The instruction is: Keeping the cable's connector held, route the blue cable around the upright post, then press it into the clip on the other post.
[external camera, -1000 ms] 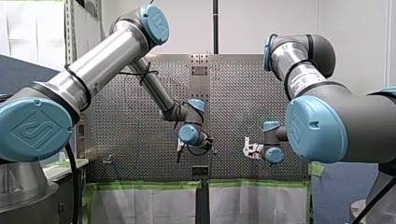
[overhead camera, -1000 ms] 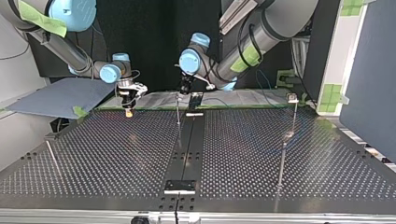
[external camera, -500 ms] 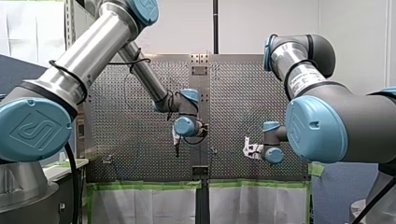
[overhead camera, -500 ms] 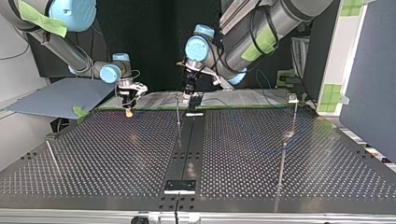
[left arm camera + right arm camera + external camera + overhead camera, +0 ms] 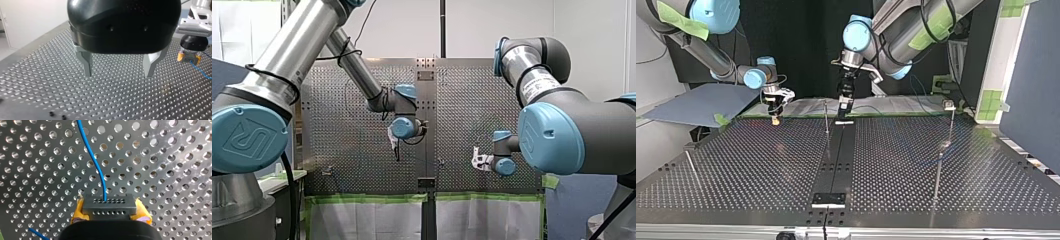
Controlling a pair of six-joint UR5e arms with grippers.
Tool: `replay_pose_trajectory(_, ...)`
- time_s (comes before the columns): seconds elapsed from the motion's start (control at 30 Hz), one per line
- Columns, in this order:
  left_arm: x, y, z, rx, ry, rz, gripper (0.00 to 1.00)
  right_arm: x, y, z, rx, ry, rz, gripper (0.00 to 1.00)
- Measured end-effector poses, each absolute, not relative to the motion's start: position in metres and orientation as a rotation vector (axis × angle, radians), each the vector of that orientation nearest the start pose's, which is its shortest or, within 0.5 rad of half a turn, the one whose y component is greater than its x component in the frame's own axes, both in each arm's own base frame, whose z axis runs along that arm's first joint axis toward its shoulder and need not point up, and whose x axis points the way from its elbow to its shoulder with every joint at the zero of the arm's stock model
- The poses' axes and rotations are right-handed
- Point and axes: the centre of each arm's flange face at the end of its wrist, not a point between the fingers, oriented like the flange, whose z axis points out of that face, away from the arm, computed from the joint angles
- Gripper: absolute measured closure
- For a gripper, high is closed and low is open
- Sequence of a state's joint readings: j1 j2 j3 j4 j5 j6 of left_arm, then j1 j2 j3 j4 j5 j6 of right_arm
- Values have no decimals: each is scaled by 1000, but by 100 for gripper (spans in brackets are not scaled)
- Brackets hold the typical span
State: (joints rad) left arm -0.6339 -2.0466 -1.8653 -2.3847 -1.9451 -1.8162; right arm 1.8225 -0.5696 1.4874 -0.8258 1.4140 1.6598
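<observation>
1. Top view, far left: the right arm's gripper (image 5: pixel 775 118) is seen hanging over the far edge of the perforated table (image 5: pixel 761 165), pointed downward, with its yellow pads (image 5: pixel 775 120) at the tip.
2. In the right wrist view those pads are seen clamped on the two sides of the dark connector (image 5: pixel 109 206). The blue cable (image 5: pixel 96 167) is seen leaving the connector's face and running ahead of the gripper in a loose curve above the table's holes.
3. Further right in the top view, the upright post (image 5: pixel 826 117) is found near the table's middle, just beside the dark centre strip (image 5: pixel 838 160). Whether the cable touches it cannot be told.
4. Just to the right of that post, the left arm's gripper (image 5: pixel 842 111) is held over the strip's far end, pointing down. In the left wrist view its metal fingers (image 5: pixel 86 62) are seen spread wide, and only the table is seen between them.
5. Far right, the other post (image 5: pixel 950 125) is seen with the clip (image 5: pixel 949 105) at its top, well apart from both grippers.
</observation>
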Motion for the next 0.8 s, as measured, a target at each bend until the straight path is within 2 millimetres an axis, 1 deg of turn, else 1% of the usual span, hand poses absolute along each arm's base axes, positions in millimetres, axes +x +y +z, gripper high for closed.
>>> replay_pose_trajectory(0.37,374,-390,186,-8,1565,-342,0,314,-626,-31,1550,-1140,1514,100)
replay_pose_trajectory(0.8,328,-366,204,-21,1550,-343,0,312,-627,-32,1548,-1142,1510,100)
